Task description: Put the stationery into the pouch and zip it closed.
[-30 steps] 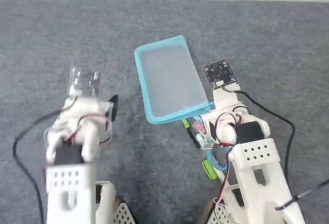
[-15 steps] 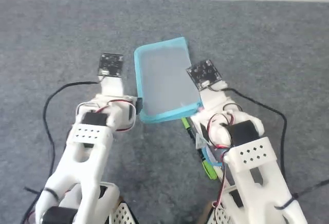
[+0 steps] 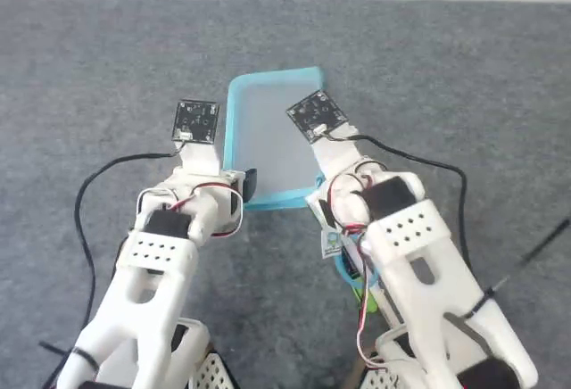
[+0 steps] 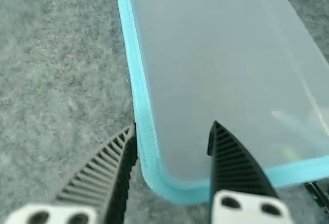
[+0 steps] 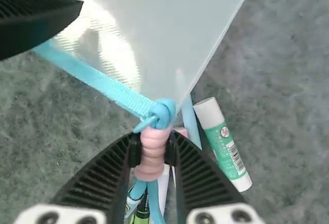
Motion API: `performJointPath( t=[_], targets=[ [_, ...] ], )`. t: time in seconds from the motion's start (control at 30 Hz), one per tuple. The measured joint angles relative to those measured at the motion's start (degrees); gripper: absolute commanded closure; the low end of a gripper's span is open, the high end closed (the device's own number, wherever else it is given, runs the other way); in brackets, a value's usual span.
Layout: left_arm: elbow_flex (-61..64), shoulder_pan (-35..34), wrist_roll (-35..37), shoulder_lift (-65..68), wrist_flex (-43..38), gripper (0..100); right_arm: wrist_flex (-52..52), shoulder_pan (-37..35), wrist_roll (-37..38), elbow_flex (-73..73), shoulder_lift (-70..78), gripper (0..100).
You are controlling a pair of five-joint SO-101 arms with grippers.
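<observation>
Both arms have closed in on the pouch (image 3: 272, 139) since the earlier frames. My left arm has swung over from the open worktop (image 3: 89, 68) to the pouch's near corner, my right arm has slewed leftward, and the pouch has shifted slightly with it.

Findings, by size:

1. Pouch: lies flat on the grey worktop between my two arms. It is translucent with cyan trim. I see a faint light blue pen-like item through its wall. I cannot tell how far the zip stands open.
2. Left end effector (image 4: 173, 131): part open, empty, with one finger either side of the pouch's trimmed edge at the near corner. I cannot confirm contact.
3. Right end effector (image 5: 152, 144): clamped on the pink zipper pull (image 5: 152, 149), which is tied to the trim by a cyan cord.
4. Stationery: the glue stick (image 5: 222, 144) and the pens (image 5: 141, 211) lie on the worktop just beside the pouch's mouth end, under my right wrist and outside the pouch.

Assessment: the task is at an early stage. Loading is not yet done, and neither is the closing of the zip.

Markings: the glue stick's green label carries a barcode and a round symbol. Its wording is too small to read.
</observation>
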Motion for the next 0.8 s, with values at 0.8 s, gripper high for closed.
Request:
performJointPath(
  t=[0.8],
  targets=[
    [0.09, 0.18, 0.18, 0.0, -0.53, 78, -3.78, 0.0, -2.9, 2.37, 1.14, 99.1]
  ],
)
